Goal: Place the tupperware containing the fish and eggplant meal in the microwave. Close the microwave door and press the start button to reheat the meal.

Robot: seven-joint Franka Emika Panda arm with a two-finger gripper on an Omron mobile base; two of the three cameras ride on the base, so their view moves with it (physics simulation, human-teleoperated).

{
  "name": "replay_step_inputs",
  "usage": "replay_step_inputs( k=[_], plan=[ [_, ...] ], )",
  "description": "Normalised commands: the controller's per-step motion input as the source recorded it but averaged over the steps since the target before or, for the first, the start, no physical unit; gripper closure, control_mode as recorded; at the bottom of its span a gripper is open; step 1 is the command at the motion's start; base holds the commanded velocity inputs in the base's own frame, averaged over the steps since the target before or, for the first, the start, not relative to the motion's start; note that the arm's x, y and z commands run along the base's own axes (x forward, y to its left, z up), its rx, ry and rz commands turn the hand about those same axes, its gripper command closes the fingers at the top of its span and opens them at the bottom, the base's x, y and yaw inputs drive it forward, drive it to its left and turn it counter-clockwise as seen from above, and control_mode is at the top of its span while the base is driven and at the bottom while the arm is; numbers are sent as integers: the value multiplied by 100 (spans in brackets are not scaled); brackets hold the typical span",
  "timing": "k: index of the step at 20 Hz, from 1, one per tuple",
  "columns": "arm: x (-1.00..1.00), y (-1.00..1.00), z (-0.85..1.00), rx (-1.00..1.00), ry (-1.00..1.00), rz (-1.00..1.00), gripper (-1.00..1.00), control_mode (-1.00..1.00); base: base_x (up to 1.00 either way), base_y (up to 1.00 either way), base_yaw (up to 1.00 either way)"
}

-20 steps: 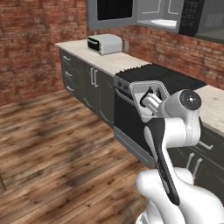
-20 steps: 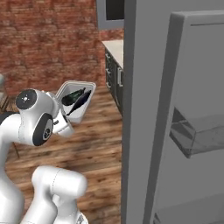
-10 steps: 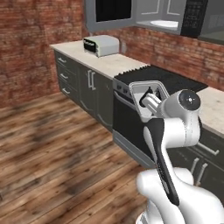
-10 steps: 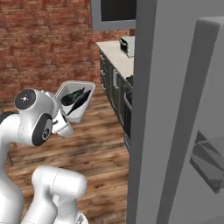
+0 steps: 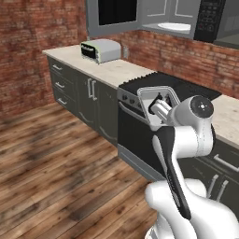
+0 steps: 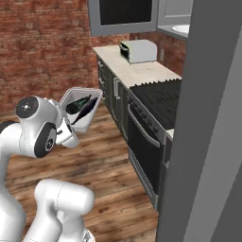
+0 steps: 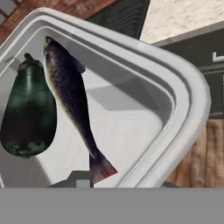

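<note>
Tupperware [image 6: 81, 109] carried aloft at the end of the arm, roughly level with its open side facing up, above the wooden floor [image 5: 56, 163] and in front of the black stove [image 5: 161, 88]. Hand [image 5: 157, 108] set against the container's near edge, partly closed and pinching the rim; grey gripper parts visible in front of the tupperware in the hand view. Inside the container: a dark fish [image 7: 72, 100] lying lengthwise, tail toward the hand, and a blackish-green eggplant [image 7: 28, 118] just beside it, the two touching near the far end. Seen in the left base view as a pale tray just beside the wrist. Microwave [image 5: 179, 18] mounted high above the stove, well apart from the container, white turntable plate [image 5: 174, 27] visible inside, black button panel [image 5: 211, 18] at its right. Microwave door [image 5: 114, 16] swung open to the left. Toaster [image 5: 100, 50] standing on the surface [image 5: 112, 70] farther along.
</note>
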Motion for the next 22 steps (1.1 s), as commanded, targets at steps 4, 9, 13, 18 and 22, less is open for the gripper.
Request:
replay_step_inputs(
  k=[4,9,13,18,22],
  plan=[
    [0,0,0,0,0,0,100,100,44,1,-29],
    [0,0,0,0,0,0,100,100,53,15,-39],
    [0,0,0,0,0,0,100,100,91,25,-37],
    [0,0,0,0,0,0,100,100,98,28,-34],
    [0,0,0,0,0,0,100,100,73,23,-32]
  ],
)
